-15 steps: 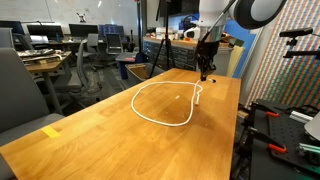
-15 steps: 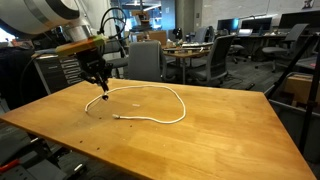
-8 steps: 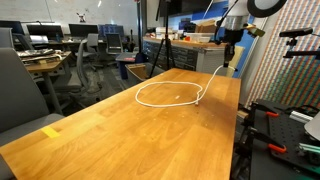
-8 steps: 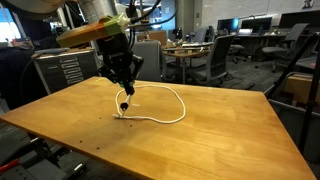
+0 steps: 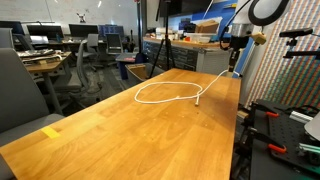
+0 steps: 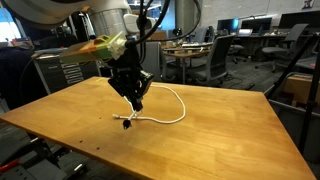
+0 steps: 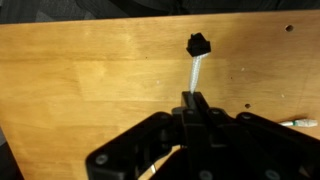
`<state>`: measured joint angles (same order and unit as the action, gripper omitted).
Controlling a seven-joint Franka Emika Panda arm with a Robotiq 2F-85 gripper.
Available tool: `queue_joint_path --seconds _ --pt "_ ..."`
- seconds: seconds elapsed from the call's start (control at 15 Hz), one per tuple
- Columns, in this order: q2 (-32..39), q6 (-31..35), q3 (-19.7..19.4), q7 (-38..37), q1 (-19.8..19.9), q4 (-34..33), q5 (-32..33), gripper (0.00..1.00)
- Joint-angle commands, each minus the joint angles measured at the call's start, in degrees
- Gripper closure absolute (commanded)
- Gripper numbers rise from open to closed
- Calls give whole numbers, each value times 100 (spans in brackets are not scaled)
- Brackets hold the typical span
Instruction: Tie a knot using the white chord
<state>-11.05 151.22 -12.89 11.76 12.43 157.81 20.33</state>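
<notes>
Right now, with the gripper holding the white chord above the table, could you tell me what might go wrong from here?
1. The gripper is shut on the white chord close to its dark tip; only a short stub shows beyond the grip in the wrist view, so it might slip out under tension.
2. The rest lies as a loose loop on the table; pulling on it could drag or collapse that loop.

Wide bare table [image 6: 230,140] flanks the white chord [image 6: 155,121], apparently unobstructed

White chord [image 7: 193,72], honey-brown wooden table [image 5: 120,140]
</notes>
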Motion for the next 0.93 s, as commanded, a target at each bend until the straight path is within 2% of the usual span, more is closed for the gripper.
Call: queue_joint_path --seconds 0.0,0.07,0.2,0.4,0.47,0.6,0.67,0.73,0.8,0.87 --pt "534 361 352 -607 -97 -138 1 92" --pt "702 466 475 -882 -87 -182 214 70" --pt "989 499 726 -1702 -68 -322 899 58" --pt "1250 97 934 -2671 -375 -537 1763 35" --pt "1301 46 971 -2819 -508 -568 1978 27" --pt "1360 121 1098 -2539 -810 -522 2157 12" --pt "1347 259 1197 -2312 -958 -430 2018 5" --pt "1324 216 1007 -2466 -833 -412 1928 0" --pt "1353 216 1052 -2502 -938 -410 1915 15" --pt "1368 215 1051 -2511 -965 -408 1913 0"
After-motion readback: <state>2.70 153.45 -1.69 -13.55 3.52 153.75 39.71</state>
